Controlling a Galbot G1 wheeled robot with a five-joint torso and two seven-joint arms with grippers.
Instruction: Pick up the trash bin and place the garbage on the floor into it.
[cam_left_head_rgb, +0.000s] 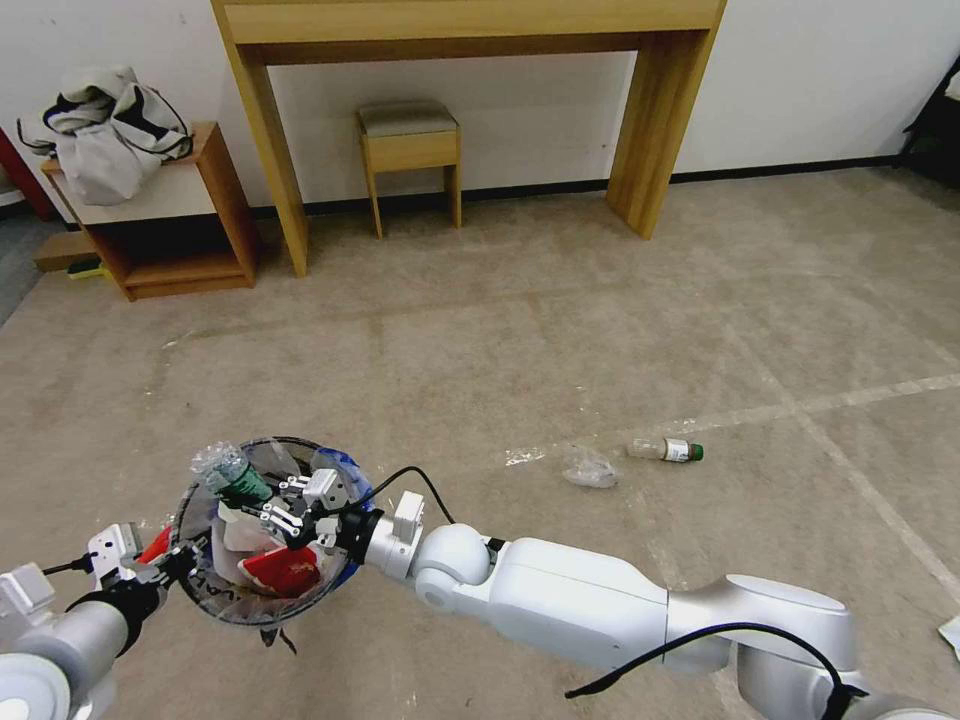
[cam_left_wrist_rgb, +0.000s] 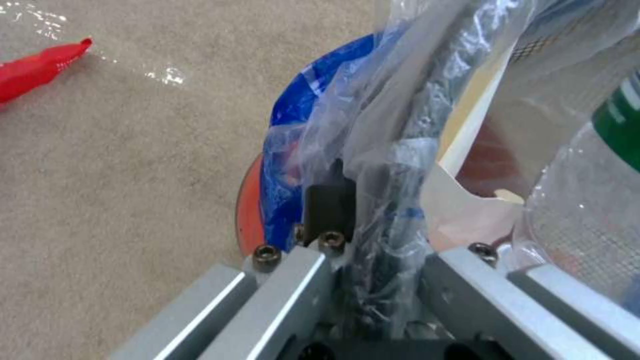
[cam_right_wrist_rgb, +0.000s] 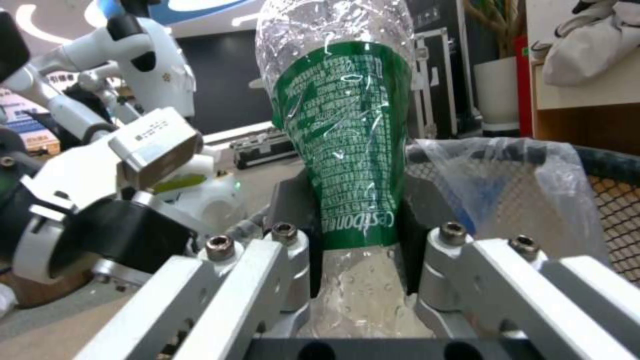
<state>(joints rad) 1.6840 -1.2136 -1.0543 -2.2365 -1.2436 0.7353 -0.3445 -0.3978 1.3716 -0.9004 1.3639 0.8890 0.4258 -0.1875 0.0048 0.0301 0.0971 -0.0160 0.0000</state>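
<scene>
The trash bin (cam_left_head_rgb: 215, 600), round and lined with a crinkly clear bag printed with blue, hangs just above the floor at the lower left. My left gripper (cam_left_head_rgb: 165, 568) is shut on its near-left rim (cam_left_wrist_rgb: 248, 215), with the bag pinched between the fingers (cam_left_wrist_rgb: 330, 202). Over the bin's opening, my right gripper (cam_left_head_rgb: 285, 505) is shut on a clear bottle with a green label (cam_left_head_rgb: 238, 482) (cam_right_wrist_rgb: 347, 150). Red and white litter (cam_left_head_rgb: 285, 572) lies inside the bin. On the floor to the right lie a clear bottle with a green cap (cam_left_head_rgb: 665, 450) and a crumpled clear wrapper (cam_left_head_rgb: 590, 468).
A red wrapper (cam_left_wrist_rgb: 37, 70) lies on the floor beside the bin. White paper (cam_left_head_rgb: 950, 635) sits at the right edge. Against the back wall stand a wooden console table (cam_left_head_rgb: 650, 130), a small stool (cam_left_head_rgb: 410, 150) and a low shelf (cam_left_head_rgb: 160, 200) with clothes on top.
</scene>
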